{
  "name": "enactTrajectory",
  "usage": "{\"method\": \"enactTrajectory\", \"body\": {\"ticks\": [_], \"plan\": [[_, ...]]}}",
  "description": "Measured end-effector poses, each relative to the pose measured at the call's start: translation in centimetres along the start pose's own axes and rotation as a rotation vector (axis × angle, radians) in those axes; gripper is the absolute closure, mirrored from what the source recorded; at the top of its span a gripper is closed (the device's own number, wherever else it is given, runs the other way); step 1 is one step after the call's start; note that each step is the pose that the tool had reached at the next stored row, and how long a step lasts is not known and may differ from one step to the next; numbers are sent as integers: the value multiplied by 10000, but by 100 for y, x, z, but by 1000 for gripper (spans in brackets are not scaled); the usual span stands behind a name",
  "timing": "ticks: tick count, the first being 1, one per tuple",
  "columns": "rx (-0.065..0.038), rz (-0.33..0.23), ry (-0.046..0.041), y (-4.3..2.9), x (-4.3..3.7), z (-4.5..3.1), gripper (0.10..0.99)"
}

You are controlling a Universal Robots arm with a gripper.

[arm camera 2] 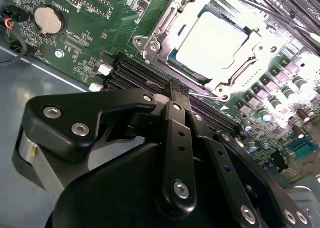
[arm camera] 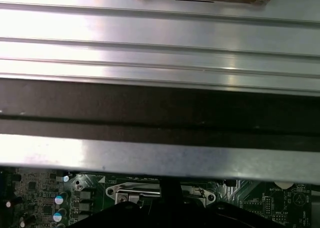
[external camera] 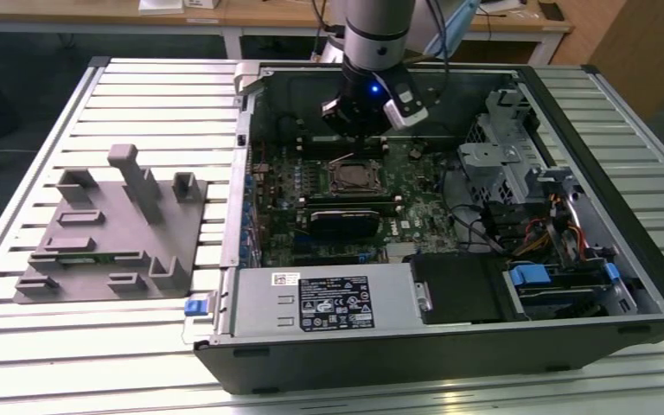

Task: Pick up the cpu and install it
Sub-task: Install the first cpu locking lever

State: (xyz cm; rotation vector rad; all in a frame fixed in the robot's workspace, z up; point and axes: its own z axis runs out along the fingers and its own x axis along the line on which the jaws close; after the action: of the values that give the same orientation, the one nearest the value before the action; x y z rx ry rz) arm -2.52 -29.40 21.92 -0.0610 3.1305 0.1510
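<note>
The cpu (arm camera 2: 212, 42), a flat square chip with a pale, glossy metal top, lay face-up in the motherboard socket (arm camera 2: 165, 30), its edges running parallel to the socket's silvery steel frame; being square, it had no long axis. In the second wrist view the gripper (arm camera 2: 179, 90) hung just beside the socket, its black fingers (arm camera 2: 176, 95) pressed together with nothing between them. In the exterior view the gripper (external camera: 361, 130) hovered above the socket (external camera: 353, 175) inside the open computer case (external camera: 448, 346). A grey plastic fixture block (external camera: 113, 229) stood well apart from the socket, on the ribbed metal table (external camera: 136, 95).
</note>
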Motion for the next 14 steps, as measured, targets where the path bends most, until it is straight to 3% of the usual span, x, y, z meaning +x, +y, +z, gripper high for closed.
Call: {"method": "enactTrajectory", "body": {"ticks": [14], "plan": [[-2, 1, 5, -2, -70, 29, 980]]}}
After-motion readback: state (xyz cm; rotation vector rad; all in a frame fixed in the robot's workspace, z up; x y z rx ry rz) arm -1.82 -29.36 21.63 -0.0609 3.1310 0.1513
